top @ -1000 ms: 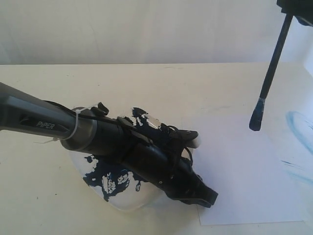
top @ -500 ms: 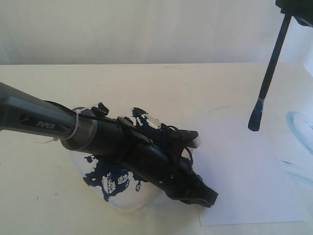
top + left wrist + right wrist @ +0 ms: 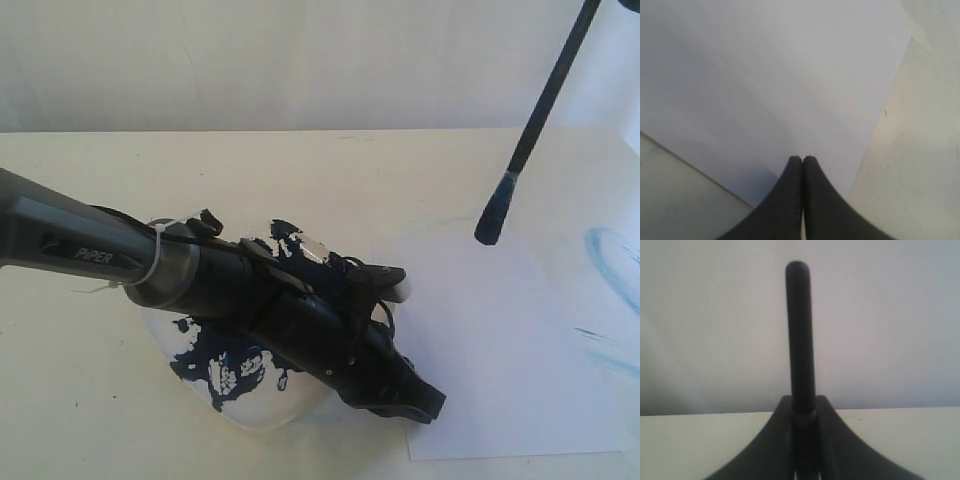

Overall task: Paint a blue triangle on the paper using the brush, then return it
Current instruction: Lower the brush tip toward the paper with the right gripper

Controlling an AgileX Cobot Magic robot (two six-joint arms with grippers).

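The right gripper (image 3: pixel 803 409) clamps the brush (image 3: pixel 541 108) at a tilt, its blue tip hanging above the far edge of the paper (image 3: pixel 500 350), poised to stroke. The left gripper (image 3: pixel 802 160), jaws together and empty, rests at the paper's near corner, perhaps pinning it. No blue triangle yet.
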